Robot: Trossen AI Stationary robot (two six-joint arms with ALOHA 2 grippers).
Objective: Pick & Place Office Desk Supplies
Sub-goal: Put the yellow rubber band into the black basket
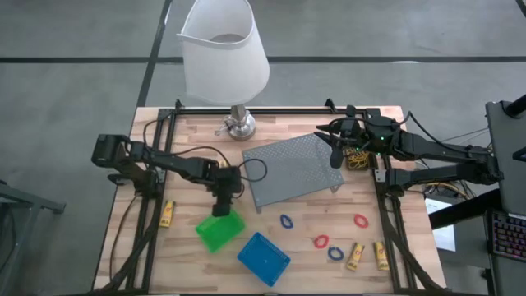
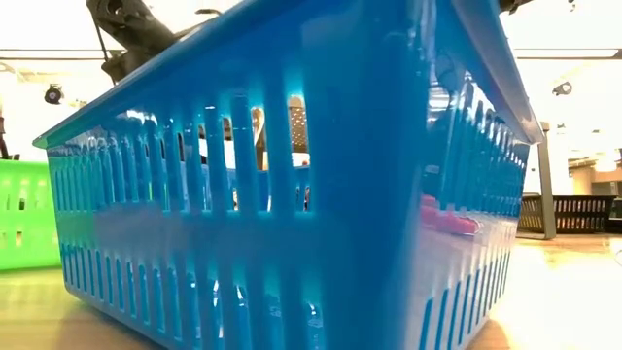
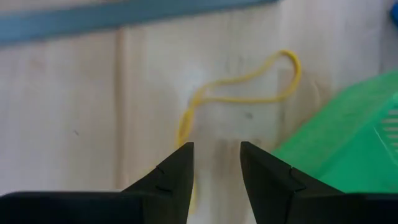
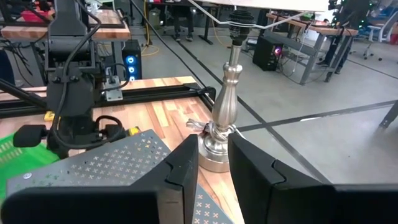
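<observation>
Filling the low view, one blue bin (image 2: 292, 194) stands closest to that camera; from above it lies at the table's front edge (image 1: 264, 258), touching or just beside one green bin (image 1: 219, 231) on its left. Farthest left on the wooden table (image 1: 148, 255), one yellow stubby stick (image 1: 167, 214) lies alone. Next comes the left gripper (image 1: 223, 205), pointing down at the green bin's far edge; its wrist view shows the fingers (image 3: 177, 180) parted with a gap between them, holding nothing, above one thin yellow rubber band (image 3: 242, 99) lying on the wood just beside the green bin. One white-shaded lamp (image 1: 224, 51) stands at the back, and one grey mesh tray (image 1: 293, 170) sits mid-table. In front of the tray lie two blue loops (image 1: 286, 221) (image 1: 335, 252) and two red loops (image 1: 320, 242) (image 1: 360, 220), then two more yellow sticks (image 1: 355, 256) (image 1: 381, 255). The right gripper (image 1: 334, 150) hovers at the tray's far right corner, jaws slightly apart and empty, beside a bundle of yellow-orange bands (image 1: 357, 158).
</observation>
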